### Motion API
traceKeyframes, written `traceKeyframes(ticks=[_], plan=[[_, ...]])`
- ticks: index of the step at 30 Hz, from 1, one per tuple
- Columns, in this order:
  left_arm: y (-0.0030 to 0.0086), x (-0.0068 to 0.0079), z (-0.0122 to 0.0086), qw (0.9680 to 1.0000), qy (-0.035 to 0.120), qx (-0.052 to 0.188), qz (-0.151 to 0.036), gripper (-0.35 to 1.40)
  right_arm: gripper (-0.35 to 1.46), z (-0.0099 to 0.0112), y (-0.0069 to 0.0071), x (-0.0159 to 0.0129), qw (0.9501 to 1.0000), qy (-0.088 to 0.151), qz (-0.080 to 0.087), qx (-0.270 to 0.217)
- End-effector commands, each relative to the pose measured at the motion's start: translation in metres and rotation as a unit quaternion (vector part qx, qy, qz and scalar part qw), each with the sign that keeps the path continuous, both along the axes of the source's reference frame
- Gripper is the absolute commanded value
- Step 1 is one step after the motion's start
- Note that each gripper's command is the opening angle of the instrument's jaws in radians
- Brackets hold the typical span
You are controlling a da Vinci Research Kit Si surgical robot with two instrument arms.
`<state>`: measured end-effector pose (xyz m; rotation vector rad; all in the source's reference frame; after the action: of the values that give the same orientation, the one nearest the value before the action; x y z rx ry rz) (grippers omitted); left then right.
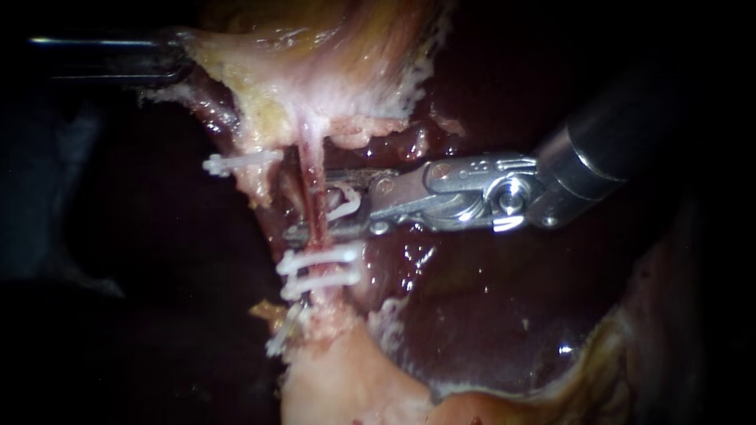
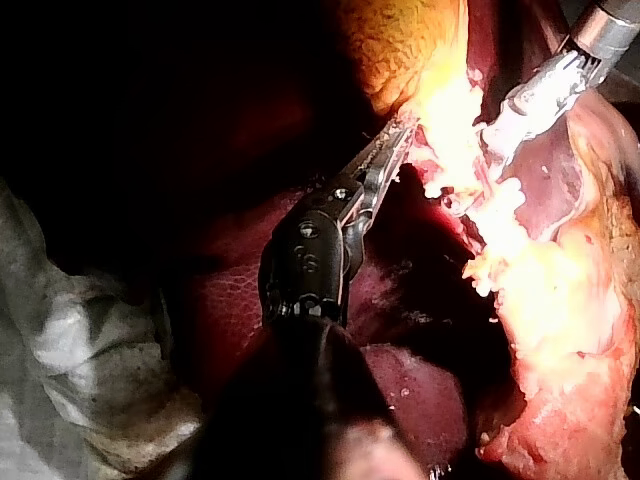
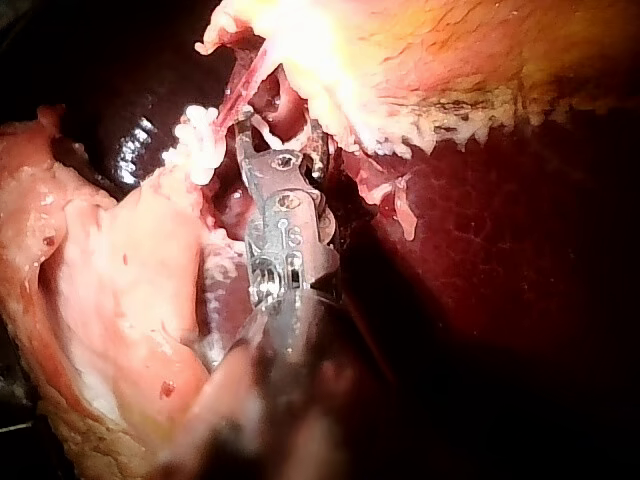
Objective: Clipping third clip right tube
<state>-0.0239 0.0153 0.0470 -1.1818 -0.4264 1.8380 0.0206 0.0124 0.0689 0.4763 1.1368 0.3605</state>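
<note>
The right tube (image 1: pixel 314 169) runs as a thin red strand from the pale gallbladder (image 1: pixel 315 71) down to fatty tissue. Two white clips (image 1: pixel 319 267) sit across it low down. My right instrument (image 1: pixel 309 203) comes in from the right, its jaws open behind the tube just above those clips, with a white clip (image 1: pixel 348 201) seated between them. The right wrist view shows the same jaws (image 3: pixel 278 125) spread beside the strand. My left instrument (image 1: pixel 183 61) is shut on the gallbladder's edge at the upper left, also seen in its own wrist view (image 2: pixel 400 135).
Another white clip (image 1: pixel 240 163) crosses the strand left of the tube, and one more (image 1: pixel 282 334) lies lower on the fatty stump. Dark red liver (image 1: pixel 488 315) fills the space behind and right of the tube. Cloth (image 2: pixel 70 340) lies beside the left shaft.
</note>
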Motion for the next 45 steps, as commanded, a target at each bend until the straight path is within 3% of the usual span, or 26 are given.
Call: traceKeyframes(ticks=[1,8,17,23,34,45], plan=[[0.0,0.0,0.0,1.0,0.0,0.0,0.0,-0.35,0.43,0.0,0.0,0.0,1.0,0.0,0.0,0.0],[0.0,0.0,0.0,1.0,0.0,0.0,0.0,-0.35,0.43,-0.0004,0.0002,-0.0007,1.0,0.001,-0.001,0.005],[0.0,0.0002,0.0,1.0,0.0,0.0,0.001,-0.35,0.43,-0.0024,0.0016,-0.0043,0.9999,0.007,-0.008,0.012],[0.0,0.0002,0.0,1.0,0.0,0.0,0.001,-0.35,0.45,-0.0038,0.0016,-0.006,0.9995,0.013,-0.008,0.027],[0.0,0.0002,0.0,1.0,0.0,0.0,0.0,-0.35,0.45,-0.0061,0.0011,-0.0064,0.9974,0.045,-0.017,0.054],[-0.0001,0.0002,-0.0001,1.0,0.0,0.0,0.001,-0.35,0.45,-0.0069,0.001,-0.0063,0.9959,0.056,-0.012,0.07]])
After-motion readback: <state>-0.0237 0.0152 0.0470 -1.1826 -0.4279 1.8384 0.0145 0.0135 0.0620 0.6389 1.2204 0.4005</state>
